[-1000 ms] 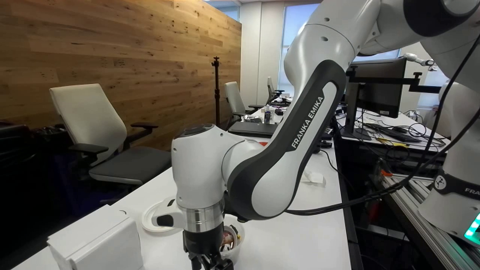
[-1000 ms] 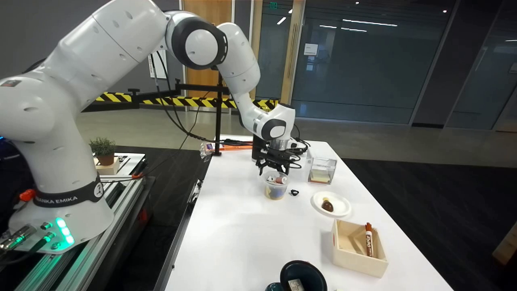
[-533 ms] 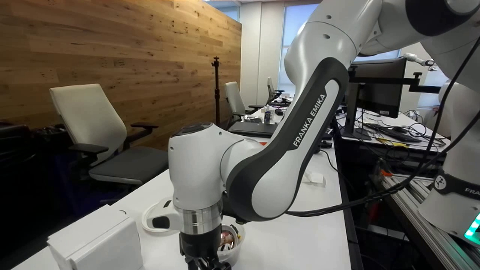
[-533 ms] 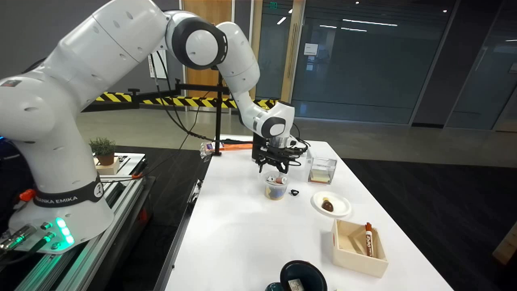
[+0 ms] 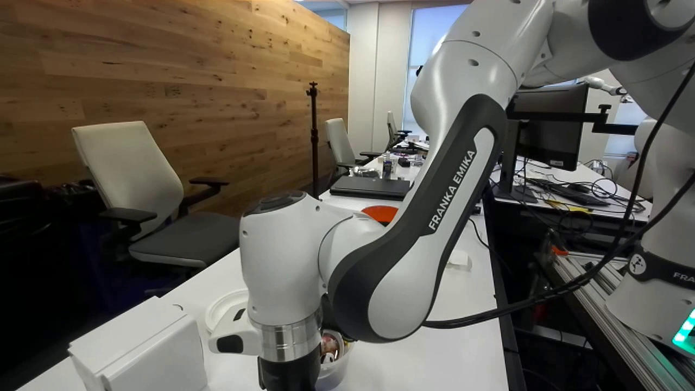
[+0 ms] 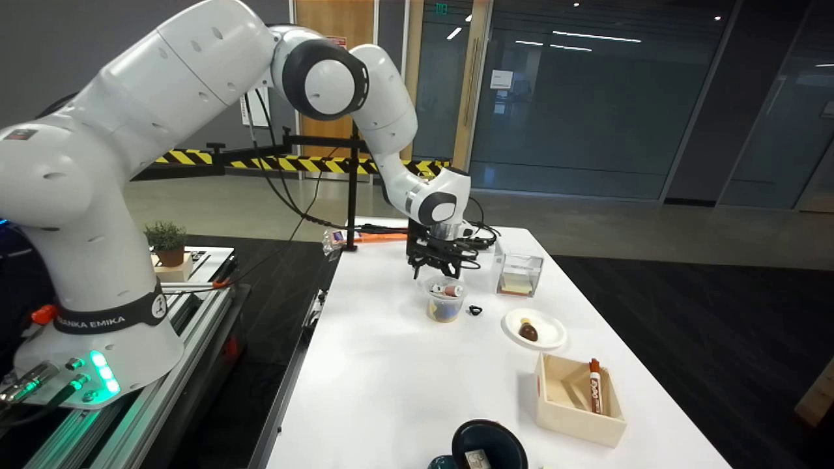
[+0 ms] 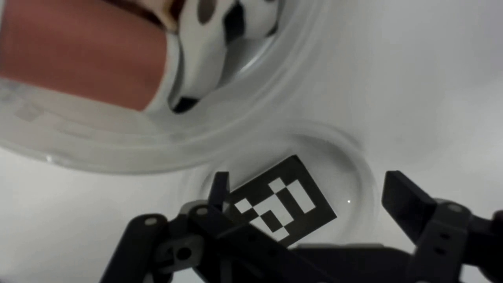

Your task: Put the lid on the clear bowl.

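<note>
Lid [image 7: 290, 192], one: flat on the table [image 7: 424, 106], just beside the clear bowl [image 7: 173, 155]; whether touching, we cannot tell. Handling: we judge it best to centre the fingers [image 7: 404, 202] about the lid, lower straight and squeeze gently, avoiding the bowl. Gripper [image 7: 308, 192]: spread wide, nothing held. Arm [image 5: 402, 255]: reaching over the table, gripper pointing down.

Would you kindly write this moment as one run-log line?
fingers: open, nothing gripped; lid: lying on table beside clear bowl, marked side up; clear bowl: uncovered; task: lid not yet placed
</note>
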